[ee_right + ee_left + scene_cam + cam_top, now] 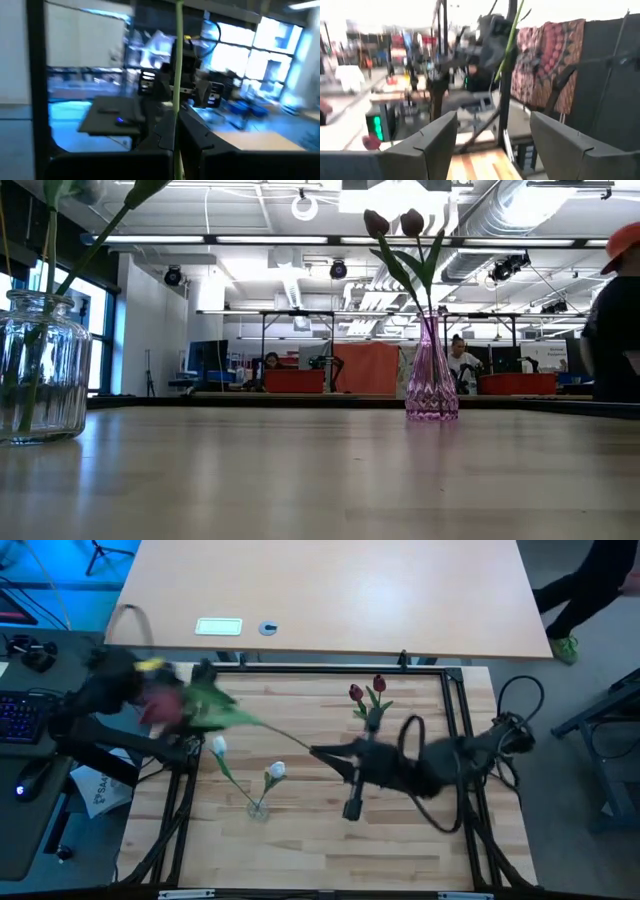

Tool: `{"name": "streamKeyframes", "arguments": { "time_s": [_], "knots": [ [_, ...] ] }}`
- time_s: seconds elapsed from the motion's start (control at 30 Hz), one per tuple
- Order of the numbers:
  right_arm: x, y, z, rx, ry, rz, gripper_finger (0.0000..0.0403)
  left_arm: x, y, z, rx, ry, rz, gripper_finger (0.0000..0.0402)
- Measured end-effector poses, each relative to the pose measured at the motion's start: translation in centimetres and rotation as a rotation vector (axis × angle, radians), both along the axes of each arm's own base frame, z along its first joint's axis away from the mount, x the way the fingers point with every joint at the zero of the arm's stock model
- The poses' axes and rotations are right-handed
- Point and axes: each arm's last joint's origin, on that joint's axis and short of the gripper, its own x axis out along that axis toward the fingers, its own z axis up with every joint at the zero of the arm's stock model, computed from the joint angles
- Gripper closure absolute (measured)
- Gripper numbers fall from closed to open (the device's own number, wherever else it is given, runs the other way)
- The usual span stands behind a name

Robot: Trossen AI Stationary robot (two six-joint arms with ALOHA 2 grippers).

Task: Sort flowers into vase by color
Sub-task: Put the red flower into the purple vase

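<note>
From where I stood the sorting looked nearly finished. The two dark red tulips [366, 689] stood together in the purple vase [432, 385] toward the back of the table [400, 850]. Their heads were upright and close to one another above its narrow neck. Well apart from the purple vase, on the left arm's side and nearer the front edge, the glass jar [40, 370] held the two white tulips [277, 770], which leaned away from each other. So both colours I could check were already grouped, each in its own vessel. One thing was not yet settled: a further flower [205, 705], held above the table between the purple vase and the left arm. Its long green stem [176, 75] was pinched between the pressed-together fingers of the right gripper [318, 752], which hung just on the left arm's side of the purple vase. The leafy end reached out to the left arm, and the head there looked reddish, though it was too smeared for me to be sure. The left gripper [492, 145] had its fingers spread wide with nothing between them, and the stem passed beyond them. If that head was red, I judged that what remained was to set it in the purple vase with the others.
</note>
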Motion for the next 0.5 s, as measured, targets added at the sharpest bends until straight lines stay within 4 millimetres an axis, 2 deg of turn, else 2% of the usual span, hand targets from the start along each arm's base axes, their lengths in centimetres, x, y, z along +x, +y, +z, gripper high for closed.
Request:
{"name": "streamKeyframes", "arguments": {
  "time_s": [0.1,0.17,0.33,0.5],
  "knots": [
    [1.4,-2.1,0.0,0.007,-0.032,0.075,0.0403,-2.7,0.0,0.9,-0.018,-0.114,0.014,0.0163],
    [2.8,-3.5,-0.3,0.007,-0.051,0.096,0.0403,-3.4,-0.1,1.2,-0.029,-0.184,0.002,0.0163],
    [6.1,-6.3,-1.6,0.009,-0.099,0.160,0.0403,-1.2,-0.6,0.5,0.033,-0.291,-0.019,0.0163],
    [6.9,-8.1,-1.7,-0.017,-0.121,0.157,0.0403,1.3,-1.0,0.1,0.082,-0.382,-0.023,0.0163]
  ]
}}
